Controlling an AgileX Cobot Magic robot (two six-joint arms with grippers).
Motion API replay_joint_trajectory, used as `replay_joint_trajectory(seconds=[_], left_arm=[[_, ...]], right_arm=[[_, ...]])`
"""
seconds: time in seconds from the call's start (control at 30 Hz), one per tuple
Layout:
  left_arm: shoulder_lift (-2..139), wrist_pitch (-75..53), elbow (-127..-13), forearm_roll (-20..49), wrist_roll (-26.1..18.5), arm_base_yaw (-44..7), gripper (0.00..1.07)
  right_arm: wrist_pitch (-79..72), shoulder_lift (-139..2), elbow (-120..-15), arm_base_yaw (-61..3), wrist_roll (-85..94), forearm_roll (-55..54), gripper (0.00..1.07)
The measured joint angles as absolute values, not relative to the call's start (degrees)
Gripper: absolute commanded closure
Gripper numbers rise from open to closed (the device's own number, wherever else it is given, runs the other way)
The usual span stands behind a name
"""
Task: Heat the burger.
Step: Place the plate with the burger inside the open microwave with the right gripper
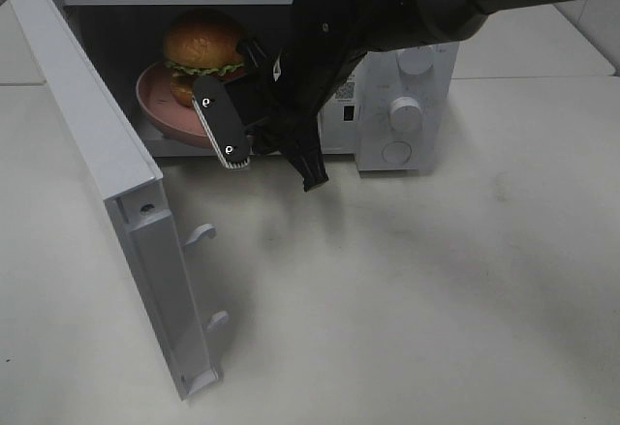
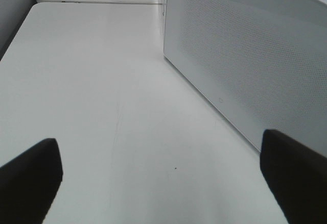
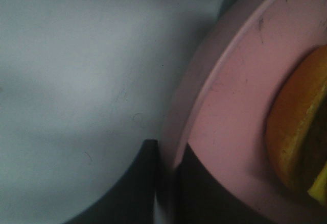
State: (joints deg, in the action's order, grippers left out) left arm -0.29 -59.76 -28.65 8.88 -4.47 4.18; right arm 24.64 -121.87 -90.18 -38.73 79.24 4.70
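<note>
The burger (image 1: 201,43) sits on a round pink plate (image 1: 158,103) inside the open microwave (image 1: 402,67). My right gripper (image 1: 219,123) reaches into the opening from the right and is shut on the plate's near right rim. In the right wrist view its dark fingers (image 3: 127,188) pinch the rim of the pink plate (image 3: 235,112), with the edge of the burger (image 3: 299,132) beyond. I cannot tell whether the plate rests on the oven floor. My left gripper (image 2: 162,175) is open, with nothing between its fingertips (image 2: 30,175), low over the table.
The microwave door (image 1: 92,130) stands swung out to the left, with its latch hooks (image 1: 201,234) toward the middle. Two knobs (image 1: 405,112) are on the panel at the right. A white perforated panel (image 2: 245,66) stands close to the left gripper on the white table (image 2: 92,81).
</note>
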Motion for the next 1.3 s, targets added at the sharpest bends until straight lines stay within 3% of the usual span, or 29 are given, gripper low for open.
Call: replay_joint_trajectory(seconds=[0.7,0.87,1.03,1.07,1.13,1.3], left_arm=[[-0.29,-59.76,-28.65,8.88,-4.47,4.18,0.05],[-0.29,-59.76,-28.65,8.88,-4.47,4.18,0.05],[-0.29,-59.76,-28.65,8.88,-4.47,4.18,0.05],[-0.29,-59.76,-28.65,8.88,-4.47,4.18,0.05],[-0.29,-59.76,-28.65,8.88,-4.47,4.18,0.05],[-0.29,-59.76,-28.65,8.88,-4.47,4.18,0.05]], right_arm=[[27.62,-131.61,-102.85,-38.73,67.78,13.01,0.99],[26.59,-132.64,-103.93,-38.73,67.27,14.15,0.90],[25.04,-132.70,-104.34,-38.73,67.21,14.38,0.68],[25.04,-132.70,-104.34,-38.73,67.21,14.38,0.68],[25.15,-132.70,-104.34,-38.73,66.23,14.67,0.55],[24.58,-131.95,-102.16,-38.73,65.26,14.67,0.47]])
